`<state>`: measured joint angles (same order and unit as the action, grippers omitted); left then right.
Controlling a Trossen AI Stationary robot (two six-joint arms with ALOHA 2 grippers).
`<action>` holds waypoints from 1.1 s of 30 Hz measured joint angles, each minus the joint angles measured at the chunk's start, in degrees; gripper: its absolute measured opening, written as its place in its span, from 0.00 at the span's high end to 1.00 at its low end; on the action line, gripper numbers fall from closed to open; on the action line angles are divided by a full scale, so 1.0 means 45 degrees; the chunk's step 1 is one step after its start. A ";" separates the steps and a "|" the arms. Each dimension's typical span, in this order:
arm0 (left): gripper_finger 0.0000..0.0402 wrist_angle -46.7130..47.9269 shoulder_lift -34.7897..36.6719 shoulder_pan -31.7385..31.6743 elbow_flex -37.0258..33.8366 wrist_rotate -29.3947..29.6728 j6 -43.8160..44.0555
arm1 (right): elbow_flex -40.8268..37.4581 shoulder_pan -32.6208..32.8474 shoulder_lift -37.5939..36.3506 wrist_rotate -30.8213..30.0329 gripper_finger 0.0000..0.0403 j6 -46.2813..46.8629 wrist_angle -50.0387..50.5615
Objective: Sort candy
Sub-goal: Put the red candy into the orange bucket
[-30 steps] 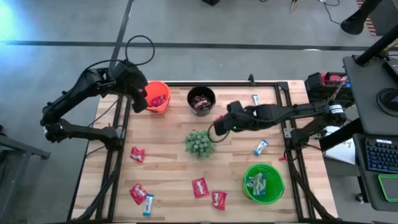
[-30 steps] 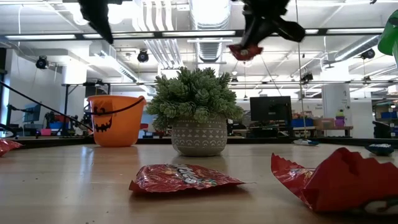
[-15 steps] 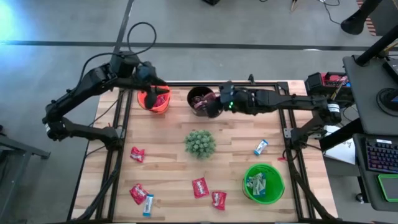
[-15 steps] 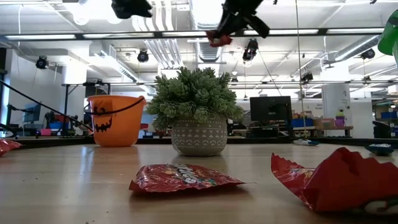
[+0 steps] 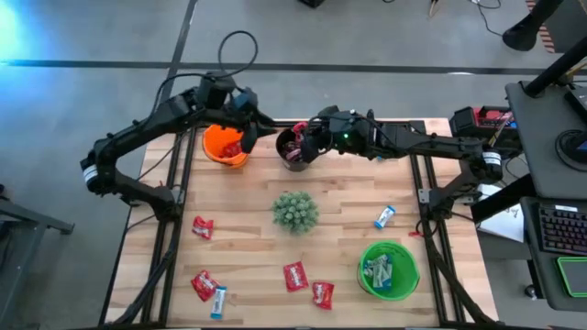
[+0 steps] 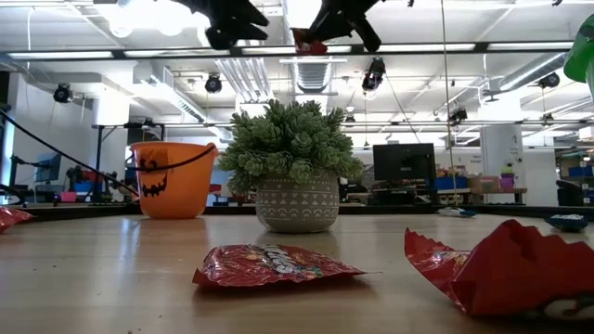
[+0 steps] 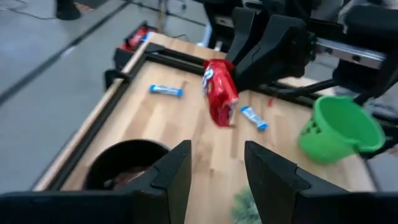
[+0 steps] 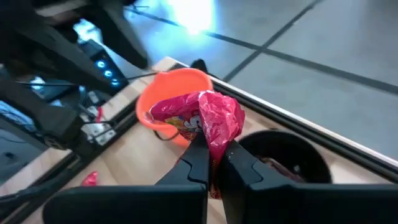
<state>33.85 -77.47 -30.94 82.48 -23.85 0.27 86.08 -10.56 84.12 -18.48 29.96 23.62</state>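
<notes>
My right gripper hangs high over the black bucket, shut on a red candy. The same red candy shows in the left wrist view. My left gripper stands open and holds nothing, high up between the orange bucket and the black one, facing the right gripper. In the low view both grippers are at the top, the left gripper and the right gripper. Red and blue candy, such as one red candy, lies flat on the table. My right gripper pinches one end of the red candy's wrapper between its two fingers. The fingers slant a little downward, coming from the table's right side. The crumpled wrapper sticks out beyond the fingertips, lifted clear above the black bucket.
A spiky green plant in a pot stands mid-table. A green bucket with blue candy stands at the near right. Loose candy lies at the near left, the left and the right.
My right gripper has carried the red candy up and toward the table's far-left, from beside the plant to over the black bucket, rolling as it went. My left gripper has moved from over the orange bucket toward the right and tipped up from pointing down to a slant.
</notes>
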 joint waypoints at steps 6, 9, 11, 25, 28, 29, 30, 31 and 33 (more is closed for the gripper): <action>0.67 -0.1347 -0.0894 0.0000 0.0000 -0.1226 0.0493 | -0.0003 -0.0033 0.0073 0.0248 0.98 -0.0253 -0.0429; 0.67 -0.1796 -0.1067 0.0018 0.0000 -0.1596 0.0510 | -0.0003 -0.0066 0.0068 0.0239 0.98 -0.0287 -0.0434; 0.67 -0.2024 -0.1113 0.0016 0.0000 -0.2011 0.0515 | -0.0003 -0.0097 0.0069 0.0223 0.98 -0.0325 -0.0434; 0.67 -0.2428 -0.1191 0.0030 0.0000 -0.2586 0.0539 | -0.0003 -0.0221 0.0083 0.0803 0.98 -0.0263 -0.1532; 0.67 -0.2512 -0.1195 0.0029 0.0000 -0.2565 0.0539 | -0.0007 -0.0221 0.0087 0.0812 0.98 -0.0240 -0.1598; 0.67 -0.2549 -0.1195 0.0033 0.0000 -0.2541 0.0539 | -0.0008 -0.0214 0.0087 0.0828 0.98 -0.0227 -0.1625; 0.67 -0.2593 -0.1195 0.0029 0.0000 -0.2538 0.0539 | -0.0008 -0.0190 0.0087 0.0902 0.98 -0.0150 -0.1651; 0.67 -0.2618 -0.1195 0.0031 0.0000 -0.2541 0.0539 | -0.0008 -0.0168 0.0087 0.1019 0.98 -0.0085 -0.1670; 0.67 -0.2616 -0.1192 0.0034 0.0000 -0.2545 0.0539 | -0.0008 -0.0083 0.0087 0.1199 0.98 -0.0039 -0.1666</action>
<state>22.07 -82.84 -30.79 82.48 -35.31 2.70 86.04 -10.93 84.51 -13.09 29.78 16.12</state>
